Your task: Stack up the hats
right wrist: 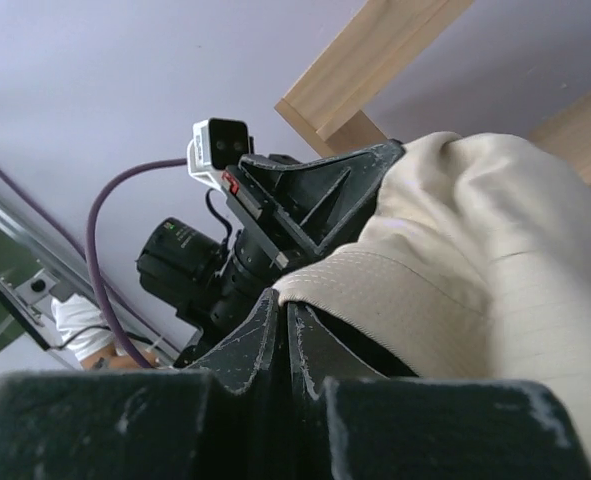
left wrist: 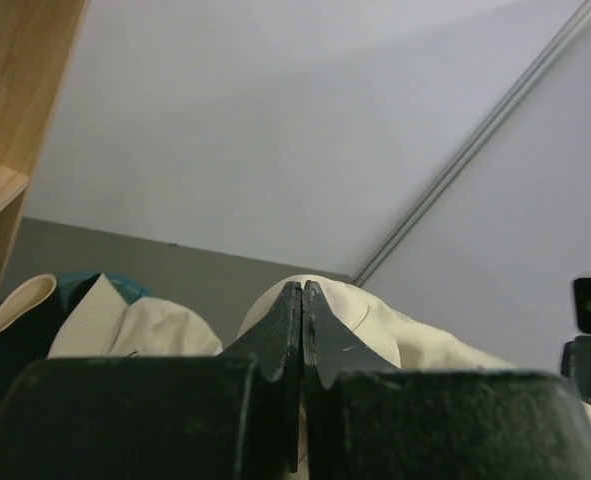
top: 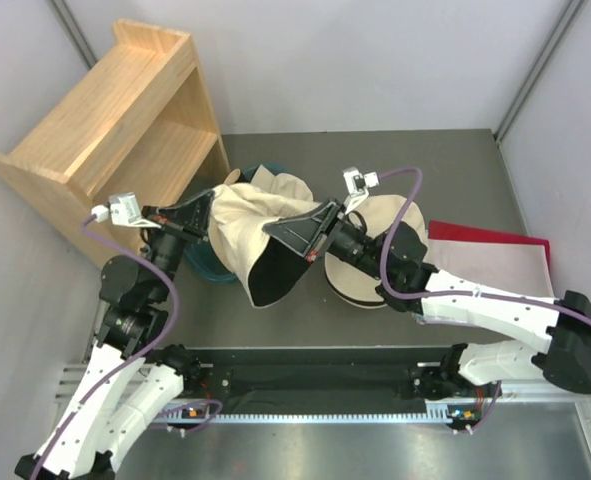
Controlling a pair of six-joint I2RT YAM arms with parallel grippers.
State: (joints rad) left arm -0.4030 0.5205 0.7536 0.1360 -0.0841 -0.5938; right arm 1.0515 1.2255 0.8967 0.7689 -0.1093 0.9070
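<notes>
Cream hat (top: 240,235) stretched between left hand (top: 209,209) and right hand (top: 280,232) — each pinched shut on its edge.

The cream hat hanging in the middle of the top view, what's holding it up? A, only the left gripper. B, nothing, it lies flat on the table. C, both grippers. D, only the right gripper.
C: the left gripper and the right gripper are each shut on an edge of the cream hat, which hangs between them.

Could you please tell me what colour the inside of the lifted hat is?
Black; the lining of the hat shows best in the top external view.
</notes>
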